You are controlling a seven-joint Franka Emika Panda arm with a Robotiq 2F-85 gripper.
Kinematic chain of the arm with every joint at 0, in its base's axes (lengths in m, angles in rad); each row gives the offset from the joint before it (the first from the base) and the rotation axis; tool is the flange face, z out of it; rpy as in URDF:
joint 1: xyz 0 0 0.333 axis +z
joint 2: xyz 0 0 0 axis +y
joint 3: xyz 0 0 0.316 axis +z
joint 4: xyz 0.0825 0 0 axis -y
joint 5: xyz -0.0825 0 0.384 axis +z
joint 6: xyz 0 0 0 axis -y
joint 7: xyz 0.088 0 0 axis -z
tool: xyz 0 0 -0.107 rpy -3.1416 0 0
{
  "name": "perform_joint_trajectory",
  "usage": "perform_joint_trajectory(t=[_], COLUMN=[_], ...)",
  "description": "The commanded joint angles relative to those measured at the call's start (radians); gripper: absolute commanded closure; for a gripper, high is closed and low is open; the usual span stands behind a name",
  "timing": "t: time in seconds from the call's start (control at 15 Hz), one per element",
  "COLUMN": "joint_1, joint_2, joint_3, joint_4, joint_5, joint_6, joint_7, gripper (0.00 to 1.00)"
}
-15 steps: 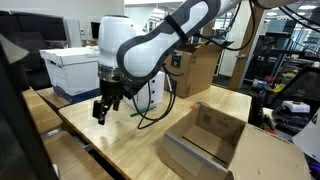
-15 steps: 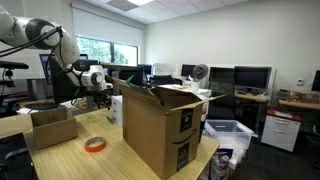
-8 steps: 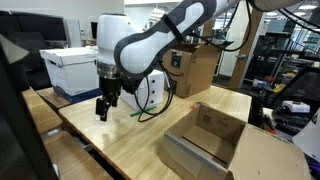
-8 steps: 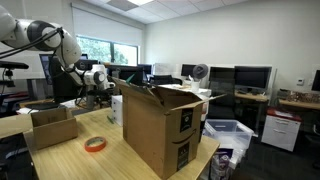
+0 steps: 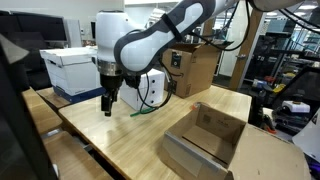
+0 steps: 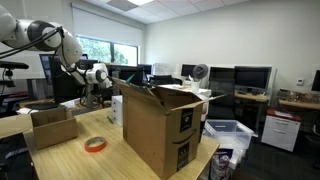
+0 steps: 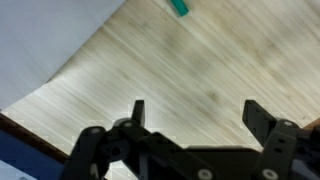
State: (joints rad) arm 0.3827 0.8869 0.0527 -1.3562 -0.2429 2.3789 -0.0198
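1. While the wrist view looks down, the gripper has its jaws wide apart with nothing between them. The green object lies on the wooden table at the top edge of the frame, partly cut off and well apart from the fingertips. A white box stands on the table on the left.
2. In an exterior view, the gripper hangs just above the table, pointing nearly straight down. A second ago it was tilted and a bit lower; jaw spread is unchanged. The green object is visible here. An open cardboard box sits well apart, and a white box is behind the arm.
3. In an exterior view, the gripper is over the table's far end, barely shifted. An orange tape roll, a tall carton and a small carton stand nearer the camera. It's an office lab with a window and monitors along the wall.
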Motion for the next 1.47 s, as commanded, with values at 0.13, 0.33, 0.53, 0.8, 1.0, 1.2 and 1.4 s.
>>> perform_joint_trajectory(t=[0.13, 0.33, 0.53, 0.8, 1.0, 1.2, 1.4], joint_1=[-0.034, -0.036, -0.036, -0.045, -0.052, -0.062, -0.072], joint_2=[-0.033, -0.038, -0.045, -0.056, -0.065, -0.083, -0.099], joint_3=[-0.010, -0.043, -0.060, -0.051, -0.046, -0.042, -0.042], joint_4=[-0.044, -0.046, -0.049, -0.052, -0.057, -0.071, -0.084], joint_5=[-0.061, -0.108, -0.144, -0.146, -0.140, -0.136, -0.135], joint_6=[-0.008, 0.000, -0.007, -0.059, -0.098, -0.149, -0.185], joint_7=[-0.102, -0.096, -0.096, -0.109, -0.114, -0.113, -0.110], gripper=[0.00, 0.00, 0.00, 0.00, 0.00, 0.00, 0.00])
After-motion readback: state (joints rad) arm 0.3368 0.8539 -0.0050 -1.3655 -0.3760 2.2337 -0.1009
